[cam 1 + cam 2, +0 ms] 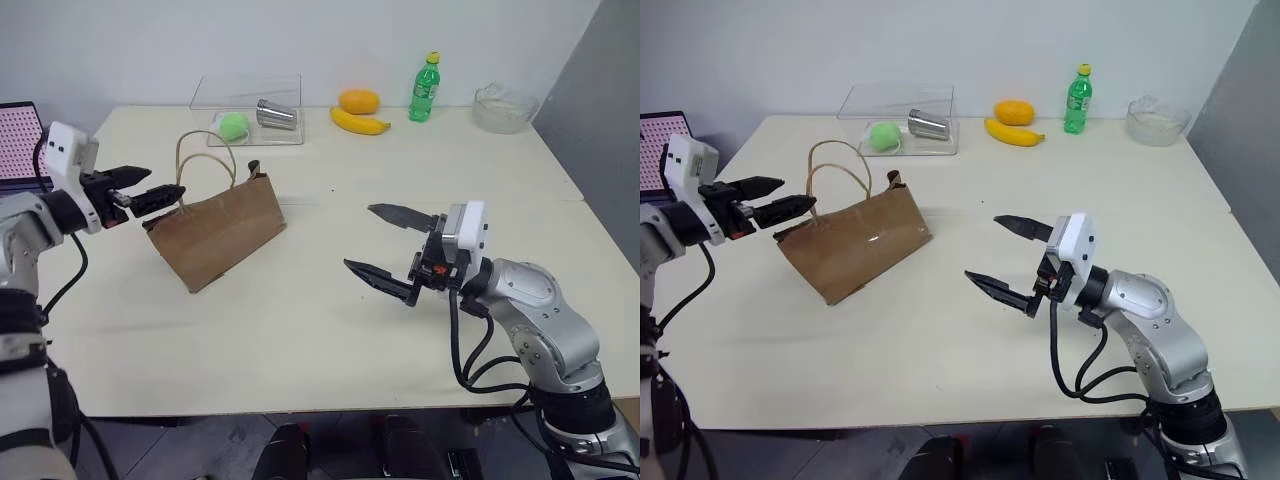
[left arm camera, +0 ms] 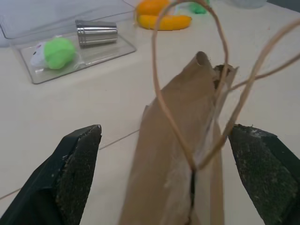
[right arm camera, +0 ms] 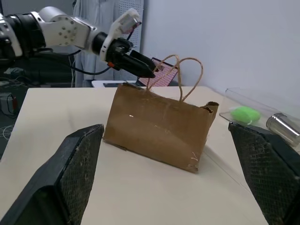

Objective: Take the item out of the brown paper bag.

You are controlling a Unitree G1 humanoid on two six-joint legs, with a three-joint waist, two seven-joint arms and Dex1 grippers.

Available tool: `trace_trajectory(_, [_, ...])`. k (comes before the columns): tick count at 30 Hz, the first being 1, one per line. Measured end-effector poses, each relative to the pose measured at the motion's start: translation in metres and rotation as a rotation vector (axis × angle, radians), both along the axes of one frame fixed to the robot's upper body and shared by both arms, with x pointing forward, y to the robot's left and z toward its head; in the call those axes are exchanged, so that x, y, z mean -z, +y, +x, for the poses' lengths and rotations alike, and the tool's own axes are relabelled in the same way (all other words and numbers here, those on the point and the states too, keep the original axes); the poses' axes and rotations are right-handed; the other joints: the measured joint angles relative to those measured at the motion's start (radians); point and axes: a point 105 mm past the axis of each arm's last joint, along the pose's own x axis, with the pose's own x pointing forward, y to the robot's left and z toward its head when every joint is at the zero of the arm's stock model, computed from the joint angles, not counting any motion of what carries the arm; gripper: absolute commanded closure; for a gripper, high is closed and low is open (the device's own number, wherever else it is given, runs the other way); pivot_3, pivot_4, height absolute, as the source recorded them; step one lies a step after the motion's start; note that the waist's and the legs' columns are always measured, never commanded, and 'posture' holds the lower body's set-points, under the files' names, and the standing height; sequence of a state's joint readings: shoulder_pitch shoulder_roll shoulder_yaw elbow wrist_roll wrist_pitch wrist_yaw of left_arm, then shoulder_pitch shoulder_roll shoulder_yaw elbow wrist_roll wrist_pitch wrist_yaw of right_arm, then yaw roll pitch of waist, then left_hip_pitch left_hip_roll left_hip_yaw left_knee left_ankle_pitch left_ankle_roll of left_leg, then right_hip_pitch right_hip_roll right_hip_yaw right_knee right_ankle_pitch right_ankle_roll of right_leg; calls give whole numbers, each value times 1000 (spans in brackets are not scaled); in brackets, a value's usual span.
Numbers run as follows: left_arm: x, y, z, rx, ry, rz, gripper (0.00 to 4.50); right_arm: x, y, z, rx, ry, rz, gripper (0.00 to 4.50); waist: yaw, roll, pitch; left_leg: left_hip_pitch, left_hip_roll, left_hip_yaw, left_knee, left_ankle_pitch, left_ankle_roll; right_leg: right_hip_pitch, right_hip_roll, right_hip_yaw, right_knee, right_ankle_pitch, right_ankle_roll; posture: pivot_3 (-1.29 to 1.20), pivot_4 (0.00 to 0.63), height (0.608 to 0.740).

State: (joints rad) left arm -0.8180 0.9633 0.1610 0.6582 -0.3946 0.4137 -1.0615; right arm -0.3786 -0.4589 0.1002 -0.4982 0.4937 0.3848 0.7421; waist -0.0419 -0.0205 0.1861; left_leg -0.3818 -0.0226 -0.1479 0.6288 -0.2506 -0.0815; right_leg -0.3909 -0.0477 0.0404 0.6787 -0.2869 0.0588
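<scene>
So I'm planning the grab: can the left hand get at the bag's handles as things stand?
Probably yes: the left hand is open at the brown paper bag, its loop handles rising between its fingers.

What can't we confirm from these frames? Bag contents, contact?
- Inside of the brown paper bag: hidden by its own walls in both eye views; in the left wrist view its mouth is nearly closed.
- Contact between the left gripper and the handles: too close to tell.
- Label on the green soda bottle: too small.
</scene>
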Motion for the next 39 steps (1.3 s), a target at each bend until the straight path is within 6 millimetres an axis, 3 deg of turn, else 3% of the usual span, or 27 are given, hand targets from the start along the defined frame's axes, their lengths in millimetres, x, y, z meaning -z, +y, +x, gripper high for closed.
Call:
trace_trajectory(10, [3, -16, 23, 70, 23, 27, 27, -1, 2, -1, 2, 9, -16, 0, -14, 0, 0, -1, 0, 0, 0, 0, 0, 0, 0, 0, 1, 0, 0, 0, 150, 740])
trace_trajectory(20, [-13, -23, 39, 45, -36, 21, 27, -2, 1, -1, 14, 9, -13, 0, -16, 0, 0, -1, 0, 0, 1, 0, 0, -1, 0, 0, 1, 0, 0, 0, 150, 740])
trace_trajectory(24, [-11, -26, 43, 35, -37, 32, 889, -2, 2, -1, 14, 11, -17, 0, -16, -1, 0, -1, 0, -1, 1, 0, 0, -1, 0, 0, 1, 0, 0, 0, 150, 740])
trace_trajectory(35, [-14, -26, 44, 42, -44, 75, 4487, -1, 0, -6, 29, 15, -25, 0, -16, -1, 0, -1, 0, -1, 1, 0, 0, -1, 0, 0, 1, 0, 0, 0, 150, 740])
trace_trajectory(39, [-21, -24, 43, 48, -62, 92, 4487, -3, -3, -7, 40, 12, -17, 0, -16, -1, 0, -1, 0, -1, 1, 0, 0, -1, 0, 0, 1, 0, 0, 0, 150, 740])
